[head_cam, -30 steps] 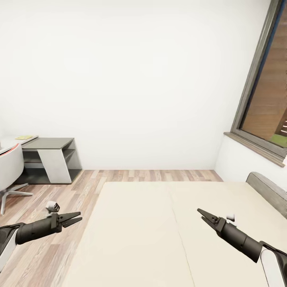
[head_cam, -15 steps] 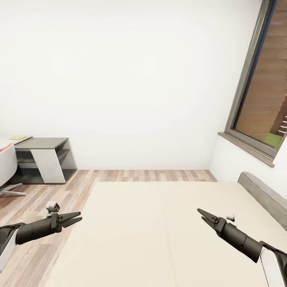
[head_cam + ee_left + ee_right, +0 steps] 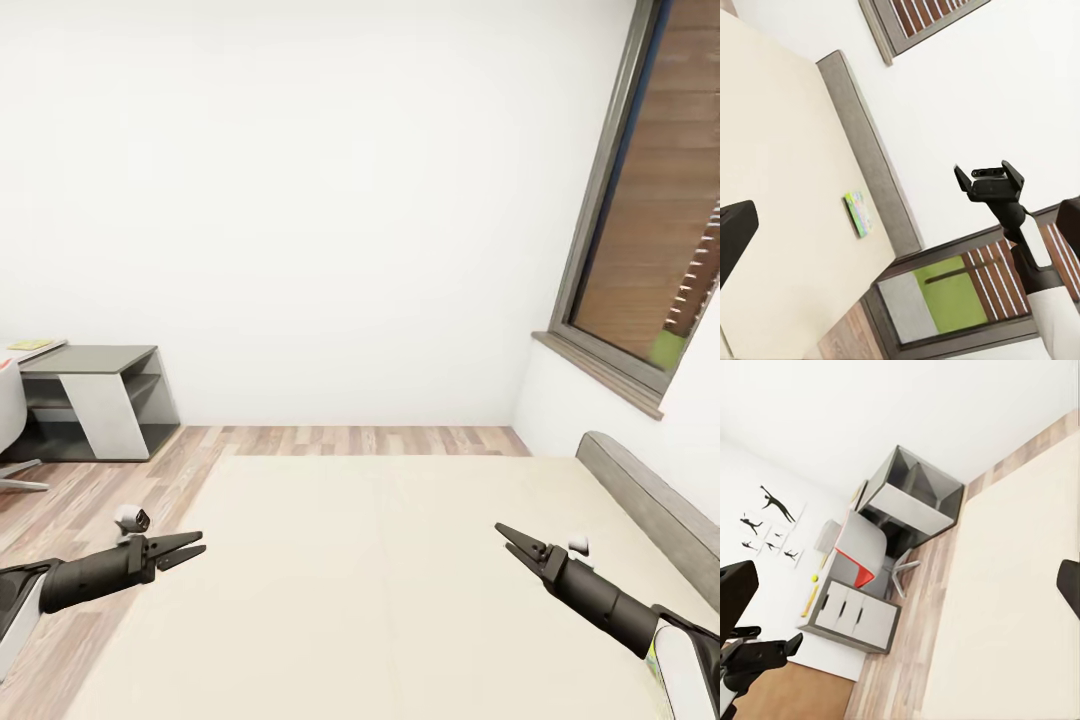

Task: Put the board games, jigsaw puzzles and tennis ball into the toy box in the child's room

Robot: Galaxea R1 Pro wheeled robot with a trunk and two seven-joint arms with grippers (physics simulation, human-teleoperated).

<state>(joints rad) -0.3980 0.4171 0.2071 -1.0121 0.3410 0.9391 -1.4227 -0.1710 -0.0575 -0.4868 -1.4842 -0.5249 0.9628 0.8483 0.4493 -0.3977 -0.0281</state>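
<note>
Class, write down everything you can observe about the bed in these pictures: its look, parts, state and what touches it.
The bed is low and wide, with a plain beige mattress, smooth and unmade-up, and a dark grey headboard beneath the window. It stands on the wood-plank floor. In the left wrist view, one small colourful flat box lies on the mattress close to the headboard. Both grippers hang above the mattress without touching it.
</note>
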